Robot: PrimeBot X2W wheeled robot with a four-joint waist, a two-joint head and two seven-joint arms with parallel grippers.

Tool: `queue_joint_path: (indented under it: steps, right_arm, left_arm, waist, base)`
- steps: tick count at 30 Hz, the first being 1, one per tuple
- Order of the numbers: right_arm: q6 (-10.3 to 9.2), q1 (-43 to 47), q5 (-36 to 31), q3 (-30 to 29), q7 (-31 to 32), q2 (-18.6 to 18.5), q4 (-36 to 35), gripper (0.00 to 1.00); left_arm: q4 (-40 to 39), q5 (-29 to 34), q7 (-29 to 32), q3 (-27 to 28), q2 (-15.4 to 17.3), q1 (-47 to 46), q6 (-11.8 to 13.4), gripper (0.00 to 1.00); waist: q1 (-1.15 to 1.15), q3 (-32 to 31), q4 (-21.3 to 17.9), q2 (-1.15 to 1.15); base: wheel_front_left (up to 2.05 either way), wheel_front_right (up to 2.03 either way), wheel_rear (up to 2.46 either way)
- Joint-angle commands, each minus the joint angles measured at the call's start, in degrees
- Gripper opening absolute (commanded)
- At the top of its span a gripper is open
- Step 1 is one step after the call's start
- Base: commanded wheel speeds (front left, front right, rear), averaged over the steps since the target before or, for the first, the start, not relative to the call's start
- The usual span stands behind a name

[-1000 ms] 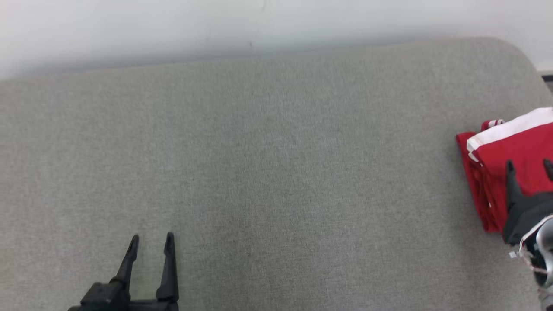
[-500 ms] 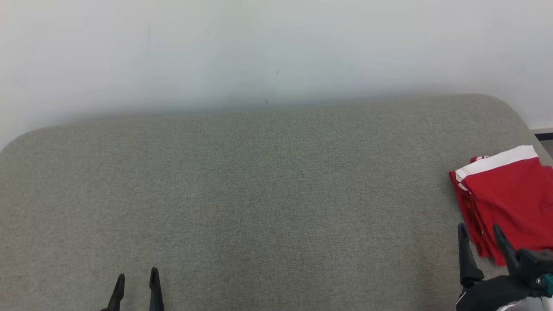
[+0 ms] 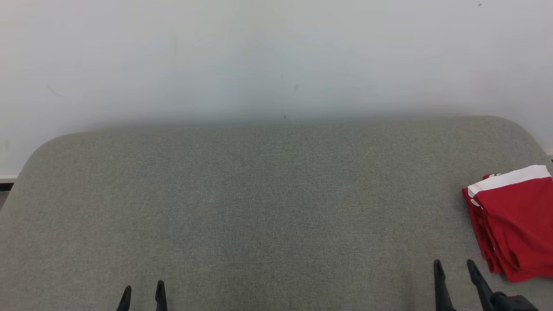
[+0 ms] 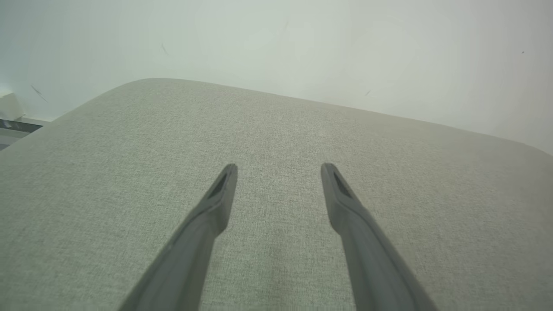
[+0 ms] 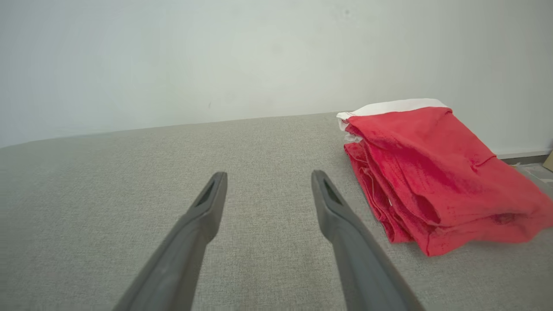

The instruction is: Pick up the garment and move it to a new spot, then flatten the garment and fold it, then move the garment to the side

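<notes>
The garment is red with a white band, folded into a compact stack at the far right of the grey cushioned surface; in the right wrist view the garment lies just right of my fingers. My right gripper stands open and empty at the lower right, a little left of the stack and apart from it; the right wrist view shows this gripper with spread fingers over bare fabric. At the lower left my left gripper is open and empty, also seen as the left gripper above bare fabric.
A pale wall rises directly behind the grey surface. The surface's rounded corners fall off at the far left and far right. A strip of floor and baseboard shows past the garment.
The head camera has tilted up, showing more wall. My right gripper has drawn back off the folded garment to its left; both grippers sit lower in view. The garment stays folded in place.
</notes>
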Motion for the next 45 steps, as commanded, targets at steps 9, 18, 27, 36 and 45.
queue_joint_path:
  steps: [9,18,27,36,45]
  right_arm:
    - [0.01,1.1,0.6,3.7,-0.8,0.3,2.7,1.00]
    - [0.01,1.2,1.1,4.9,-1.0,0.3,3.1,1.00]
    - [0.01,0.8,1.7,5.3,-1.3,0.3,3.0,1.00]
    - [0.00,0.7,1.7,5.6,-1.1,0.3,3.3,0.00]
    - [0.00,0.5,7.3,5.1,0.5,0.3,5.4,0.00]
  left_arm:
    - [1.0,-0.1,-0.2,-0.1,-0.1,1.9,0.2,1.00]
    - [0.6,-0.4,-0.2,0.7,-0.1,1.2,0.3,1.00]
    - [0.2,0.3,-0.2,1.3,-0.1,0.8,0.1,1.00]
    - [0.5,0.0,0.0,1.3,0.0,1.0,0.1,0.00]
    - [2.9,-5.1,2.1,1.9,-0.2,0.5,-0.1,0.00]
  waist:
    - [0.01,-1.5,0.8,0.01]
    - [0.01,-1.2,1.1,0.01]
    - [0.01,-1.0,1.1,0.01]
    - [0.01,-0.8,1.1,0.01]
    - [0.01,-0.6,1.1,0.01]
  base:
    - [0.00,0.00,0.00]
    - [0.00,0.00,0.00]
    - [0.00,0.00,0.00]
    - [0.00,0.00,0.00]
    - [0.00,0.00,0.00]
